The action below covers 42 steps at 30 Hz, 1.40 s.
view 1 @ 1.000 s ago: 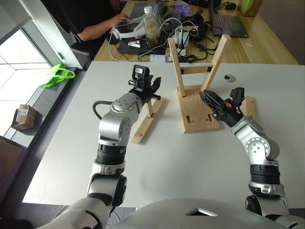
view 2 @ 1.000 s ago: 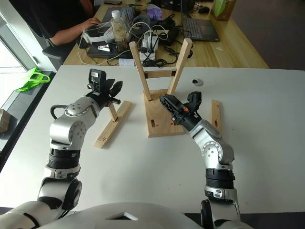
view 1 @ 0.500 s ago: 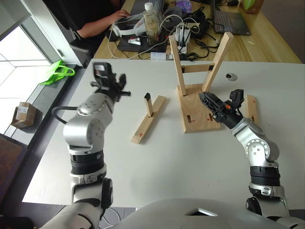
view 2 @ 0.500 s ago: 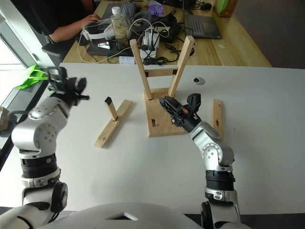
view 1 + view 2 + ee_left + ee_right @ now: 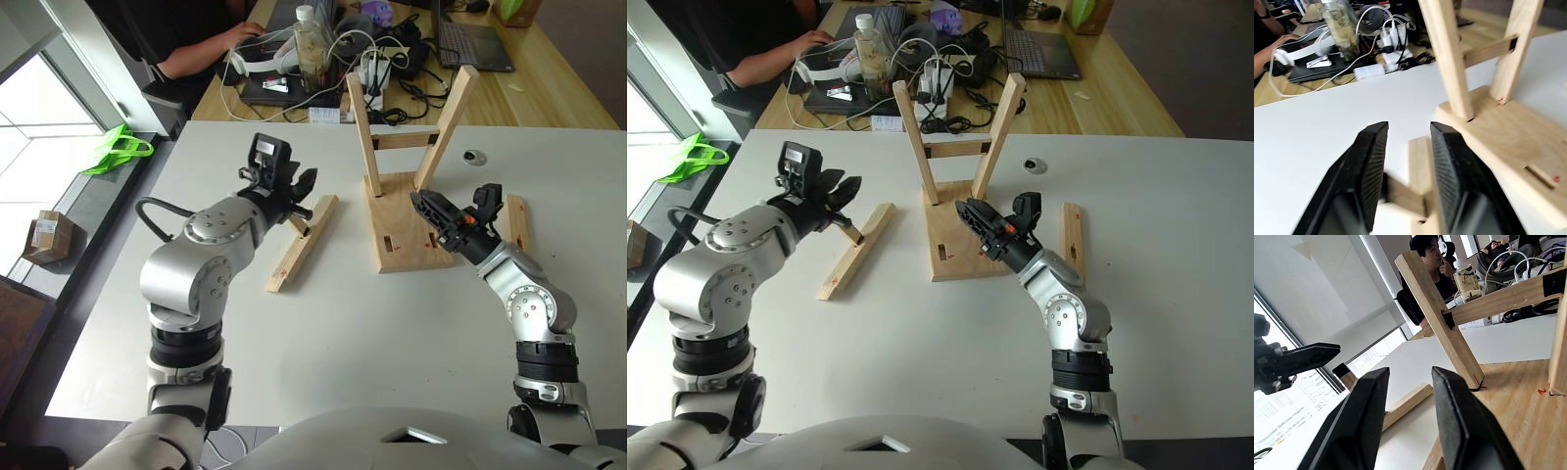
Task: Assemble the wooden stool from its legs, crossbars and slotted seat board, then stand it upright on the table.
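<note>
The slotted seat board (image 5: 402,255) lies flat on the white table, with two legs (image 5: 364,127) standing in it, joined by a crossbar (image 5: 404,142). To its left lies a loose leg (image 5: 294,259) with a short crossbar stub (image 5: 1400,198) sticking up. My left gripper (image 5: 297,201) is open, and its fingers (image 5: 1369,171) are above that stub. My right gripper (image 5: 423,203) hovers open, with nothing in it, low over the board's right side near the right leg's foot. Another loose leg (image 5: 516,220) lies to the right of the board.
Behind the white table stands a wooden desk (image 5: 549,98) crowded with laptops, cables and a bottle (image 5: 311,49), with a person seated at it. A small round grey thing (image 5: 474,157) sits on the white table behind the stool. A green bag (image 5: 118,152) lies past the left edge.
My left arm left the stub, swung away to the left half a second ago, and has come back over the stub. The right arm and the board kept still.
</note>
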Tool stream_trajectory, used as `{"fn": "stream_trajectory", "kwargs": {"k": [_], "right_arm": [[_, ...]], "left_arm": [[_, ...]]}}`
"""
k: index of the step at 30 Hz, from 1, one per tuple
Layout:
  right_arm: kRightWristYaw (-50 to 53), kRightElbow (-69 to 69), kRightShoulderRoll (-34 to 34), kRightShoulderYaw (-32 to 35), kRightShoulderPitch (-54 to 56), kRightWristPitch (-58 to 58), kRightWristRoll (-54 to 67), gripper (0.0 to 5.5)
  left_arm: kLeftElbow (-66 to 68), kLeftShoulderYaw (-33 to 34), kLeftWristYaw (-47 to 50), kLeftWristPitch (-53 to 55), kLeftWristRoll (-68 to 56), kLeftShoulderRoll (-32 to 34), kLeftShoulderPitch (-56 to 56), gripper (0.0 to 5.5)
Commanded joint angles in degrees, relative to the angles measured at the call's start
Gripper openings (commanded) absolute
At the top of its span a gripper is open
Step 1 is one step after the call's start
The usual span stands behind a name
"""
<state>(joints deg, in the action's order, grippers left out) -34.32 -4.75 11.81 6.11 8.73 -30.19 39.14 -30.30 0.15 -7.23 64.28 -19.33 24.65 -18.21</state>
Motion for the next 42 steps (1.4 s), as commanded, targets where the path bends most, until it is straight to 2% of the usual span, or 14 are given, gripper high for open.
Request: {"fn": "stream_trajectory", "kwargs": {"k": [1, 5, 8, 14, 16, 18, 19, 21, 25, 26, 30, 32, 37, 42], "right_arm": [[0.41, -1.21, 0.46, 0.49, -0.98, -0.2, -0.12, 1.58], [0.55, -1.46, 0.39, 0.33, -1.15, -0.26, -0.22, 1.58], [0.36, -1.3, 0.58, 0.35, -0.9, -0.47, -0.14, 1.58], [0.36, -0.96, 0.25, -0.06, -0.24, -0.48, -0.32, 1.58], [0.46, -1.31, 0.27, -0.02, -0.4, -0.53, -0.24, 1.58], [0.49, -1.66, 0.41, 0.14, -0.86, -0.5, -0.17, 1.58], [0.52, -1.8, 0.42, 0.15, -1.1, -0.47, -0.19, 1.58], [0.43, -1.56, 0.42, -0.01, -0.97, -0.47, -0.31, 1.58], [0.38, -0.96, 0.41, 0.04, -0.46, -0.3, -0.46, 1.58], [0.37, -0.98, 0.4, 0.0, -0.48, -0.28, -0.48, 1.58], [0.33, -0.84, 0.46, 0.02, -0.29, -0.26, -0.53, 1.58], [0.34, -0.75, 0.46, 0.03, -0.21, -0.22, -0.58, 1.58], [0.49, -0.62, 0.28, -0.09, -0.15, 0.0, -0.79, 1.58], [0.47, -0.35, 0.38, -0.11, 0.11, -0.08, -0.87, 1.58]], "left_arm": [[-3.7, 4.67, -3.21, -0.12, -3.67, -1.07, 1.86, 1.57], [-10.6, 6.95, -8.86, -1.57, -16.21, -8.51, 0.21, 1.57], [-11.84, 5.26, -11.29, -1.5, -20.77, -9.49, 1.23, 1.57], [10.34, 1.54, -11.23, -6.54, -12.04, -5.52, 4.55, 1.57], [17.02, 4.94, -8.08, -11.63, -8.03, -5.05, 3.35, 1.57], [20.73, 11.58, -2.96, -15.42, -6.04, -5.5, 1.63, 1.57], [21.34, 14.85, -0.78, -15.98, -5.71, -5.34, 1.34, 1.57], [19.31, 17.1, -0.16, -15.06, -6.18, -4.56, 2.45, 1.57], [11.06, 12.65, -5.96, -9.55, -9.9, -2.26, 6.18, 1.57], [9.85, 11.3, -7.49, -8.49, -10.01, -0.97, 7.86, 1.77], [10.64, 5.55, -9.88, -7.16, -5.59, 5.2, 11.4, 2.25], [12.28, 2.06, -10.83, -7.51, -2.53, 8.21, 12.27, 2.25], [15.74, -3.19, -14.16, -9.06, -0.63, 7.82, 13.79, 2.25], [19.74, -1.99, -12.28, -9.64, 0.99, 5.56, 12.69, 2.12]]}}
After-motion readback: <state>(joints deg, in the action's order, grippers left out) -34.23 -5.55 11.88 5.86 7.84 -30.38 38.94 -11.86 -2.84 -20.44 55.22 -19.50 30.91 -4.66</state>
